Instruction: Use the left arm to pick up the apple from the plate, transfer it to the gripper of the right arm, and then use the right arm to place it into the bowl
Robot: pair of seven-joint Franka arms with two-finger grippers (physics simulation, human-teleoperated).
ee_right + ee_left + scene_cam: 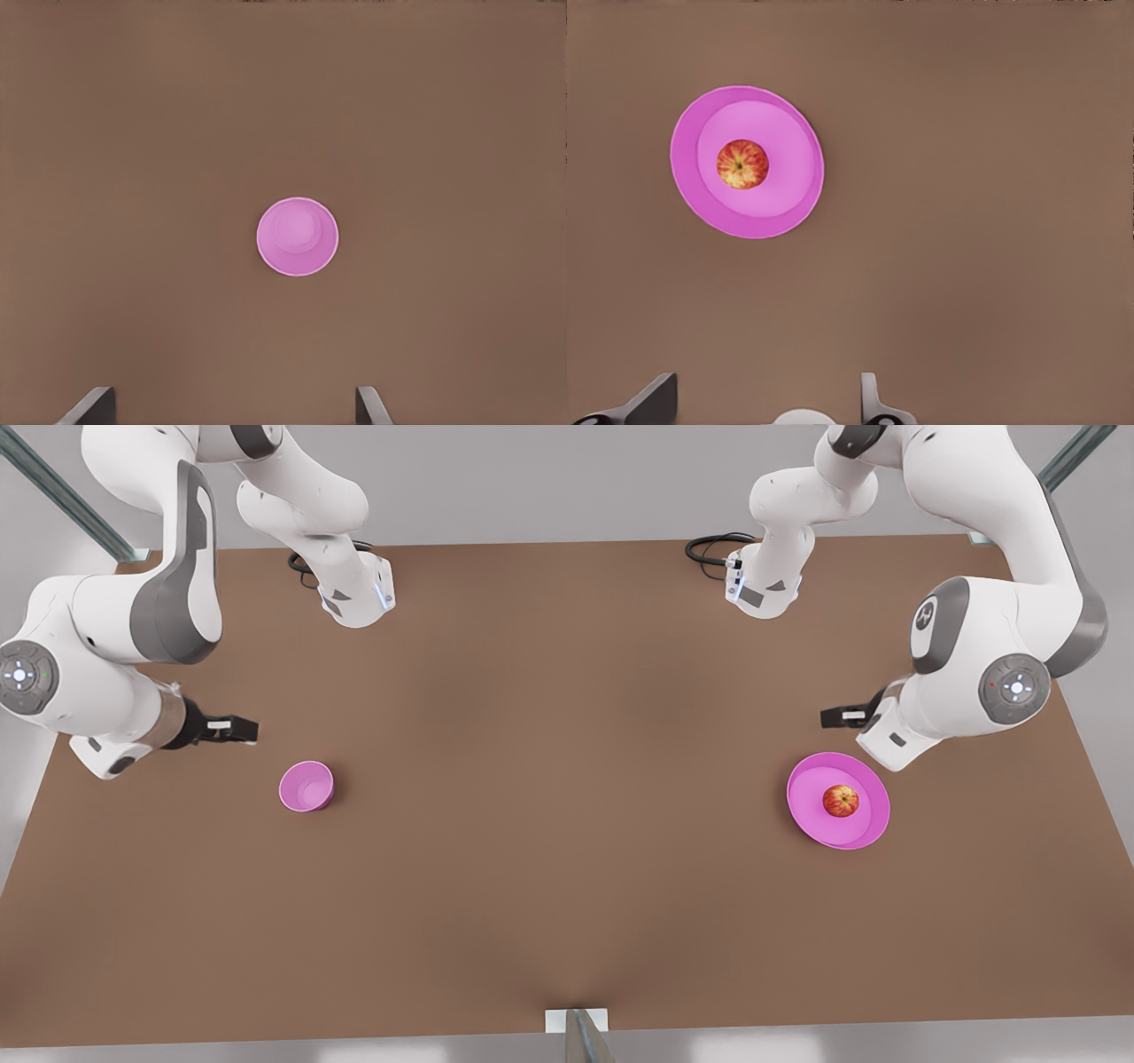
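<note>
Nearest to where I stand, the flat brown table (567, 886) lies bare along its front edge. Farther in, toward the front view's right, a shallow round pink plate (864, 828) sits flat on the tabletop, and a small red-and-yellow apple (841, 801) rests at its middle, stem end up. Toward the front view's left, well apart from the plate, a small round pink bowl (306, 786) stands upright with nothing inside it.

Just beyond the plate hangs the left gripper (842, 716), above the table and near the plate's far rim but touching neither plate nor apple. From its wrist camera the two dark fingers (651, 403) stand spread wide with nothing between them, the plate and apple off to one side.

Just beyond the bowl, the right gripper (232, 729) hovers over the table, clear of the bowl. Its fingers (89, 407) are likewise spread apart and hold nothing.

At the far edge both white arm bases are mounted, with black cables (709, 549) coiled beside them.
</note>
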